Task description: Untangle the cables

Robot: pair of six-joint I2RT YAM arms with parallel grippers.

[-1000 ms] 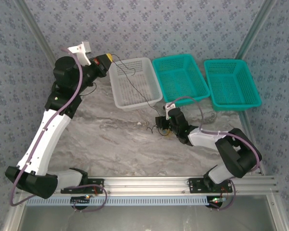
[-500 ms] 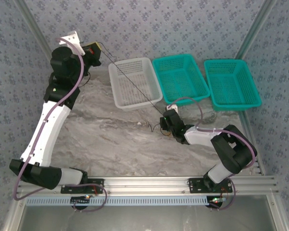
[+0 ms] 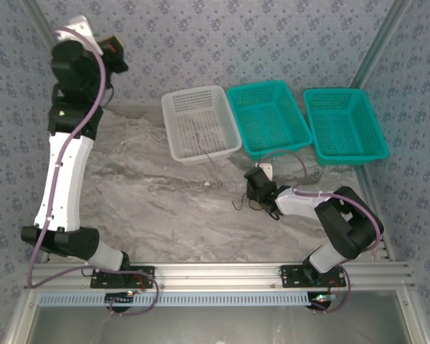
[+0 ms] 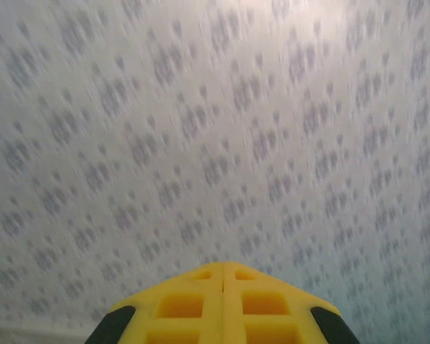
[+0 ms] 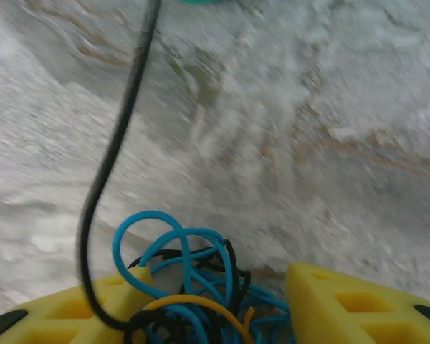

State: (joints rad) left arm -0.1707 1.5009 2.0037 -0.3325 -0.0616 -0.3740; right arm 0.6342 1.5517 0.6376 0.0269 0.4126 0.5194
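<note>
Cables [image 5: 193, 287]: blue, yellow, black knot on table [image 3: 143, 186] near middle teal basket [image 3: 236, 115], sitting between right gripper [image 5: 221, 279] fingers; jaws apart around knot, can't tell if pinching or just bracketing. One black strand [image 3: 203, 143] lies in white basket [image 3: 173, 143], tail spilling onto table. Left gripper [image 4: 223, 287] up high by wall, closed, nothing visible in it. Step, by my read: pulling strands out of knot one by one. Next move calls for left down to single loop; right pinning rest; slow pull apart.
</note>
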